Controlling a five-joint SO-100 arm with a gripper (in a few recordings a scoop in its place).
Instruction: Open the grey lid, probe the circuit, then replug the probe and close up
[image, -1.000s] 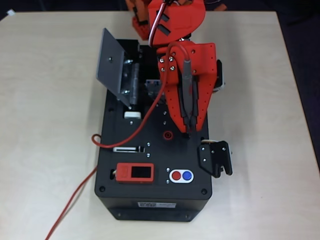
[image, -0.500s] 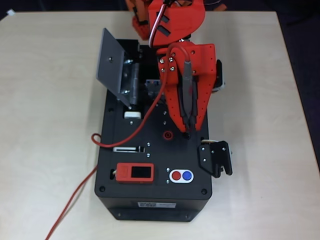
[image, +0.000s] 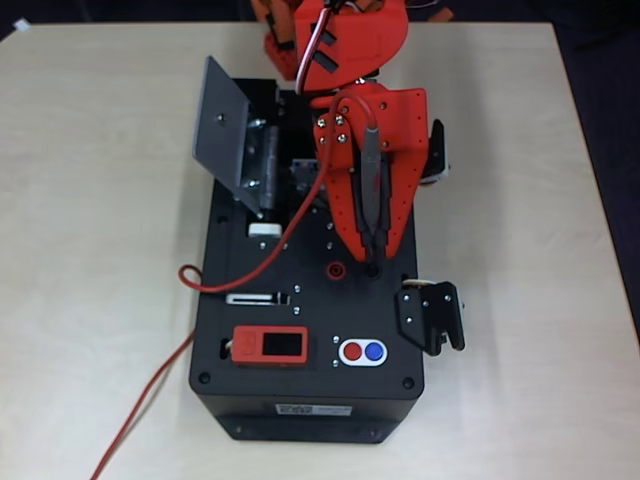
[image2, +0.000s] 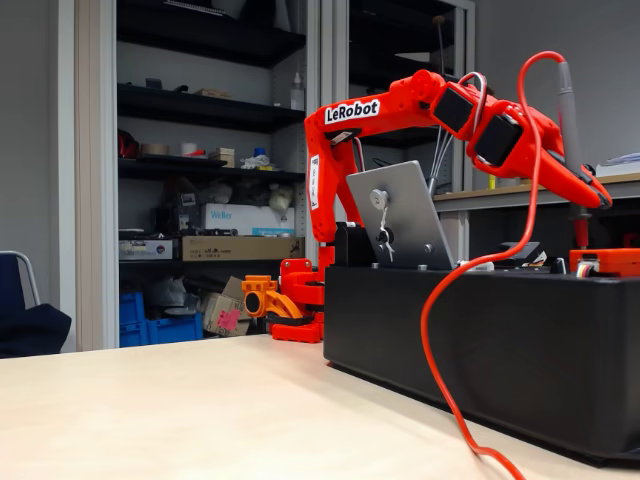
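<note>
The red two-finger claw (image: 372, 255) is clenched on the slim grey pen-shaped probe (image: 371, 185), which lies along the claw's fingers and points down toward the top of the black rectangular box (image: 300, 400). In the overhead view the probe's tip sits over a round black socket (image: 373, 270), just beside a round red socket (image: 337, 269); whether the tip touches it cannot be told. In the fixed view the probe (image2: 568, 100) stands nearly upright. Its long thin red cable (image: 240, 280) loops off the probe's upper end, crosses the box top and trails onto the pale wooden counter (image: 90, 250). The flat matte-grey metal lid (image: 222, 130) stands tilted open at the box's far left corner, above the recess. An orange display module (image: 270, 346) sits near the box's front edge
</note>
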